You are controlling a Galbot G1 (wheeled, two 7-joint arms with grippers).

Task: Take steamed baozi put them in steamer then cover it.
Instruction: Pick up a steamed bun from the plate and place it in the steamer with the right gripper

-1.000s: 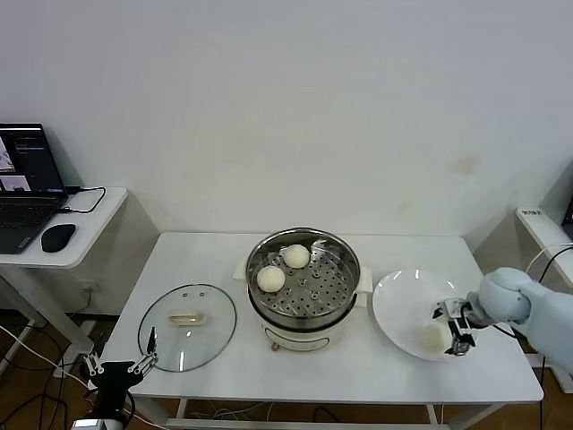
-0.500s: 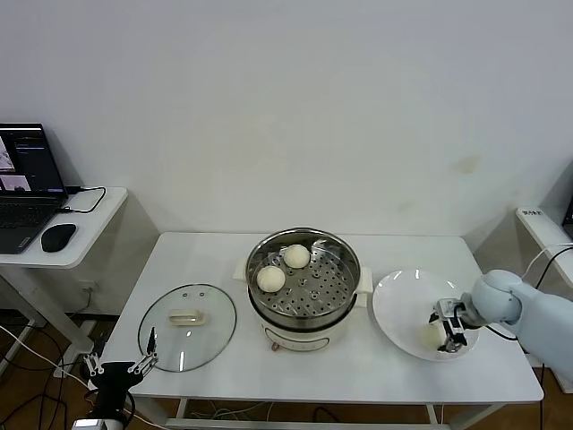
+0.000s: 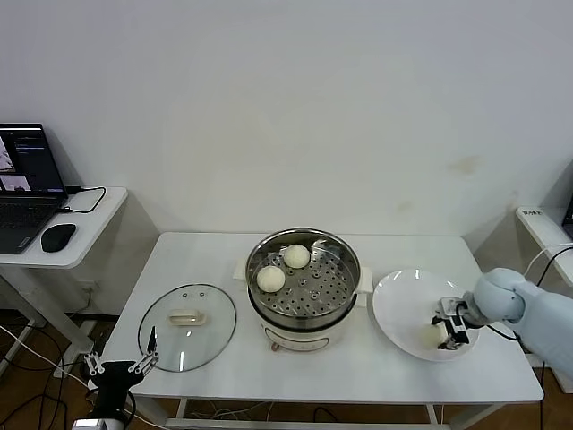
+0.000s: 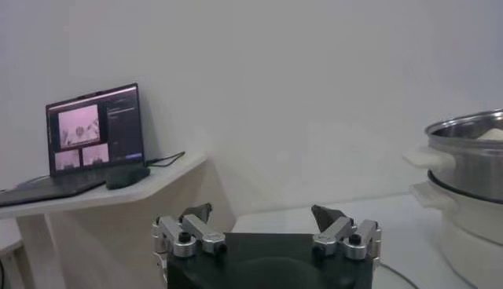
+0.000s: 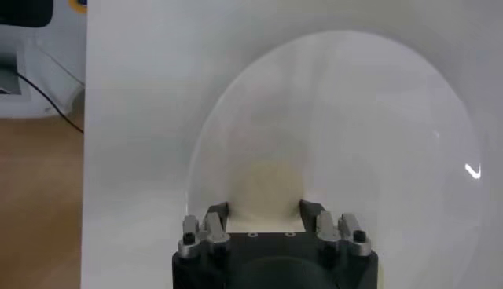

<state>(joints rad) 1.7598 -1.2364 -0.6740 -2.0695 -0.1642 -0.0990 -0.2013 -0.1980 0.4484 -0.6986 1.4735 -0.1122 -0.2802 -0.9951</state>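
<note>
Cream-white baozi (image 5: 265, 188), round, sits between right end effector (image 5: 264, 210) fingers.

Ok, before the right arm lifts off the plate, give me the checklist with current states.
1. Right gripper fingers either side of the baozi on the plate: ok.
2. Firm grip: cannot tell.
3. Steamer uncovered: ok.
4. Free tray space beside the two buns inside: ok.
5. Cover on the table, off the route: ok.
6. Left gripper open, parked above table height: ok.

White table (image 3: 206, 260), cover (image 3: 187, 327), steamer (image 3: 303, 288), white plate (image 3: 401, 309)
</note>
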